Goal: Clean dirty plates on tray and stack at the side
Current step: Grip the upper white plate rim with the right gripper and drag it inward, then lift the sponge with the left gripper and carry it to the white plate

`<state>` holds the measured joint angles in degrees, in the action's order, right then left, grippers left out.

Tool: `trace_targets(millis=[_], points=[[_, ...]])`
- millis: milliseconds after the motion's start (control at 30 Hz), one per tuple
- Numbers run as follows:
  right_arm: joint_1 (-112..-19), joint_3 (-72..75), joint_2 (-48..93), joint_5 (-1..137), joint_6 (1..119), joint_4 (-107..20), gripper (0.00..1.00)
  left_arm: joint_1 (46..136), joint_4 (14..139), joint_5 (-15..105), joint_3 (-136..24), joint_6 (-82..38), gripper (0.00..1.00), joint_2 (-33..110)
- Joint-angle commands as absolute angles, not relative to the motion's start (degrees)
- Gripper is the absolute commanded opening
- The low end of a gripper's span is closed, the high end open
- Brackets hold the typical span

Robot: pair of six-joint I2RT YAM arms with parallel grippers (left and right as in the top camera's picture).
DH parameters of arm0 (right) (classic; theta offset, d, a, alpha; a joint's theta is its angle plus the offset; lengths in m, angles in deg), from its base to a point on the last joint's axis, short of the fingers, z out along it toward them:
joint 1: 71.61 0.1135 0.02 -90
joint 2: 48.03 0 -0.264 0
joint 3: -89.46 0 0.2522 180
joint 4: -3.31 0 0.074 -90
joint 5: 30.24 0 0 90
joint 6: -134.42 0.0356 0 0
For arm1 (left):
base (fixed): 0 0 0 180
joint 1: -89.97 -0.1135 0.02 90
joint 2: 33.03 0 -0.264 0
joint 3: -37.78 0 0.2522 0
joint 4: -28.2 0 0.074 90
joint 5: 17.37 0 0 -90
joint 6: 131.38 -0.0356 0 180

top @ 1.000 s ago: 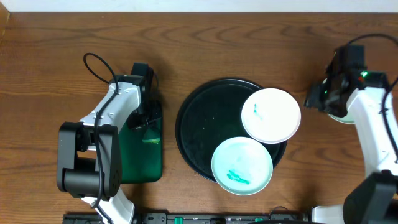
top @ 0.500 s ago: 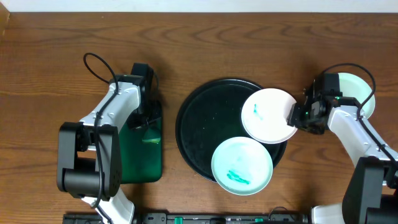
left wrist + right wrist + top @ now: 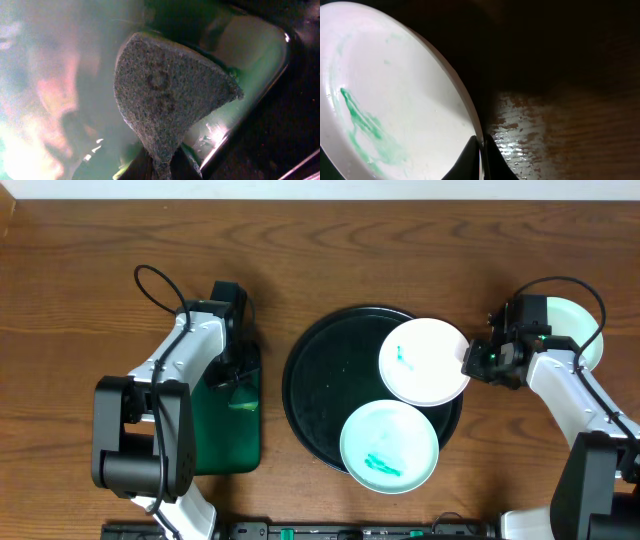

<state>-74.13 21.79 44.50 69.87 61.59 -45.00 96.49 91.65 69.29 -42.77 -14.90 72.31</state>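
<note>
A brown wood-grain table (image 3: 330,250) fills the overhead view. The white plate (image 3: 424,361) sits on the right side of the black tray (image 3: 320,380), with its edge out past the tray's raised rim and a teal smear on its face. The right gripper (image 3: 472,360) is clamped on that overhanging rim, one finger above and one below.

The plate looks stiff, smooth and glossy, and is probably light. A pinch on such a thin lip could let it pivot or slide, so the overhanging rim is the only sensible hold. I cannot tell whether it is plastic or ceramic.

Just beside it, at the tray's front, is a smeared mint plate (image 3: 389,445). Another pale plate (image 3: 570,315) rests on the table at the right.

The left gripper (image 3: 235,375) is closed on a coarse grey sponge (image 3: 165,100) over a dark green rectangular tray (image 3: 225,430).
</note>
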Motion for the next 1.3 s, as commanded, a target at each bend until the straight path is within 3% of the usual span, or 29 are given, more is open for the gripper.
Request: trace_targets(millis=[0,67,167,367,600,700,1033,1267], points=[[-72.82,21.84,44.35,70.79,60.78,-44.19,0.07,96.42,91.83,68.72,-42.83,-16.08,0.07,72.31],[-72.39,21.88,44.39,70.76,60.65,-43.66,0.18,96.42,91.96,68.72,-42.83,-16.08,0.07,72.31],[-71.88,21.92,44.81,70.74,60.67,-42.88,0.26,96.42,92.07,68.7,-42.83,-16.08,0.07,72.31],[-71.66,21.95,47.34,70.57,61.15,-41.26,0.28,96.42,92.22,68.72,-42.83,-16.08,0.07,72.31],[-71.6,21.95,50.58,70.68,61.22,-40.06,0.22,96.42,92.29,68.72,-42.83,-16.08,0.07,72.31],[-71.55,21.92,50.53,70.81,61.57,-39.12,0.01,96.4,92.37,68.7,-42.83,-16.08,0.07,72.31],[-71.01,21.9,48.11,76.43,58.6,-40.67,0.02,96.42,92.46,68.72,-42.83,-16.08,0.08,72.31],[-64.17,21.84,45.2,77.04,57.33,-40.56,0.01,96.42,92.42,68.72,-42.83,-16.11,0.07,72.31]])
